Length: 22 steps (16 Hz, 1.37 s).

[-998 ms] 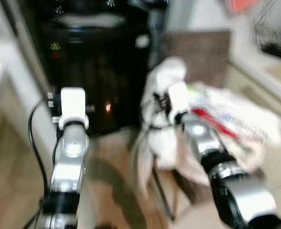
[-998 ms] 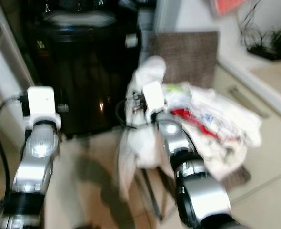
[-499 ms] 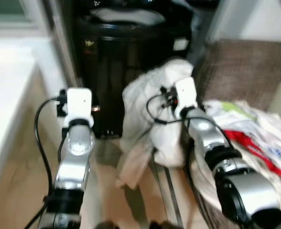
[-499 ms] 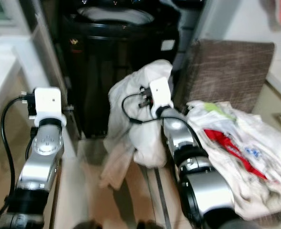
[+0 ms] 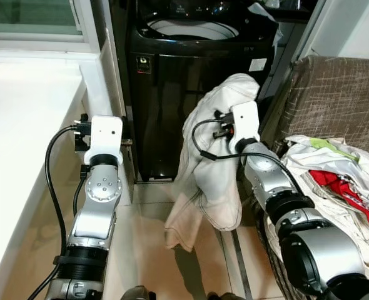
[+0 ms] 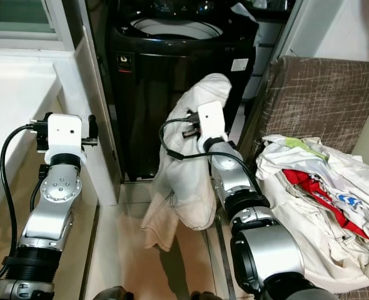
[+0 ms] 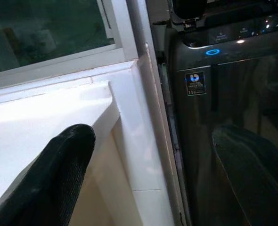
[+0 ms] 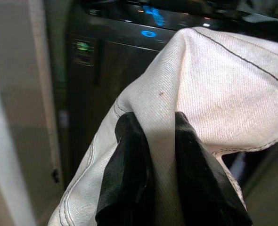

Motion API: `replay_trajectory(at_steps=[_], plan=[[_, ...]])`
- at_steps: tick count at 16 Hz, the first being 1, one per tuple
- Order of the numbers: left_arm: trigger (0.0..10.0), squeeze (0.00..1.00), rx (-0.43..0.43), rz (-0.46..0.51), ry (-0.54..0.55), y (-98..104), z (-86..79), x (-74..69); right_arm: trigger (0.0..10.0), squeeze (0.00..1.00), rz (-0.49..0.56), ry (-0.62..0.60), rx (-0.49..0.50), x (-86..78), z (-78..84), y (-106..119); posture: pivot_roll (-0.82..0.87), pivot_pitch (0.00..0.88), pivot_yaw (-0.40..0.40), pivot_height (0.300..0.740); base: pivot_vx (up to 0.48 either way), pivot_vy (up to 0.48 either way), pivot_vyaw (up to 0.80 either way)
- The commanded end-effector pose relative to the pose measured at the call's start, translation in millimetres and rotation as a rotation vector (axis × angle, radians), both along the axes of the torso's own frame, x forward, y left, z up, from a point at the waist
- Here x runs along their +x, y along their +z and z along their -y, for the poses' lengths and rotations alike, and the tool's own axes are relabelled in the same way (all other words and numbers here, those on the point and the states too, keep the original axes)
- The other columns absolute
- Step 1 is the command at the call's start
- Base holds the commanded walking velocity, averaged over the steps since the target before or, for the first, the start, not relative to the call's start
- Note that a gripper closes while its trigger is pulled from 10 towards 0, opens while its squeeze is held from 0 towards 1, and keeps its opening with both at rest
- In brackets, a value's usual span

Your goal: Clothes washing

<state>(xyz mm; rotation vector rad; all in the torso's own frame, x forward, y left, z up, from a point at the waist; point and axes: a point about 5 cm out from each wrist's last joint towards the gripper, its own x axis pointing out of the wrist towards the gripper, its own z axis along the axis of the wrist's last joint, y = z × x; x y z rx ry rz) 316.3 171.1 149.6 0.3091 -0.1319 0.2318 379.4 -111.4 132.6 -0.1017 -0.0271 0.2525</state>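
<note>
A white garment (image 5: 212, 156) hangs from my right gripper (image 8: 154, 136), which is shut on a fold of it; its lower end dangles near the floor. It is held up in front of the black top-loading washing machine (image 5: 191, 81), whose lid is open, with the white drum rim (image 5: 197, 28) showing at the top. My left gripper (image 7: 153, 155) is open, its black fingers (image 7: 66, 160) wide apart, pointing at the machine's front and the white counter edge. A heap of white and red clothes (image 5: 334, 181) lies to my right on a brown woven seat.
A white counter (image 5: 28, 106) runs along my left, under a window. The brown woven chair (image 5: 334, 94) stands right of the machine. Beige tiled floor (image 5: 147, 256) lies between the counter and the chair.
The view has swung left and sharpened, bringing the washing machine to centre. The right gripper still holds the white garment, now hanging in front of the machine.
</note>
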Motion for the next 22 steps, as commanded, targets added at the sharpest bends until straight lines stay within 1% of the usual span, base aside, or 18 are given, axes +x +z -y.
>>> replay_trajectory(at_steps=[1, 3, 5, 11, 12, 15, 16, 19, 22], plan=[[10.0, 0.00, -0.005, -0.005, -0.035, 0.6, 4.4, 2.5, 10.0, 0.01, 0.056, -0.056, 0.021, 1.5, 9.9, 8.8, 0.05, 0.000, -0.042, 0.740, 0.000, 0.000, 0.00], [10.0, 0.00, -0.022, -0.007, -0.047, -0.2, 5.9, 3.1, 10.0, 0.00, 0.045, -0.084, 0.012, 0.4, 14.1, 4.9, 0.05, 0.000, -0.040, 0.740, 0.000, 0.000, 0.00], [10.0, 0.00, -0.037, -0.006, -0.048, -0.6, 7.2, 3.7, 10.0, 0.00, 0.035, -0.073, 0.001, -0.2, 16.1, 2.8, 0.04, 0.000, -0.038, 0.740, 0.000, 0.000, 0.00], [10.0, 0.00, -0.048, 0.009, -0.070, 0.6, 12.5, 5.4, 10.0, 0.00, 0.055, -0.054, -0.014, 1.6, 19.8, 8.3, 0.02, 0.000, -0.042, 0.740, 0.000, 0.000, 0.00], [10.0, 0.00, -0.047, 0.016, -0.080, 1.6, 14.9, 5.9, 10.0, 0.00, 0.074, -0.050, -0.021, 2.4, 21.9, 12.2, 0.02, 0.000, -0.043, 0.740, 0.000, 0.000, 0.00], [10.0, 0.00, -0.036, 0.028, -0.089, 3.2, 16.3, 6.0, 10.0, 0.00, 0.119, -0.091, -0.002, 3.7, 27.9, 20.4, 0.01, 0.000, -0.043, 0.740, 0.000, 0.000, 0.00], [10.0, 0.00, -0.036, 0.028, -0.089, 3.2, 16.3, 6.0, 10.0, 0.00, 0.119, -0.091, -0.002, 3.7, 27.9, 20.4, 0.01, 0.000, -0.043, 0.740, 0.000, 0.000, 0.00], [10.0, 0.00, -0.032, 0.030, -0.096, 3.4, 16.4, 6.3, 10.0, 0.00, 0.187, -0.150, 0.035, 4.9, 35.6, 33.2, 0.01, 0.000, -0.043, 0.740, 0.000, 0.000, 0.00], [10.0, 0.00, -0.023, 0.034, -0.112, 4.1, 18.0, 7.0, 10.0, 0.00, 0.190, -0.159, 0.040, 4.4, 37.5, 33.3, 0.01, 0.000, -0.043, 0.740, 0.000, 0.000, 0.00]])
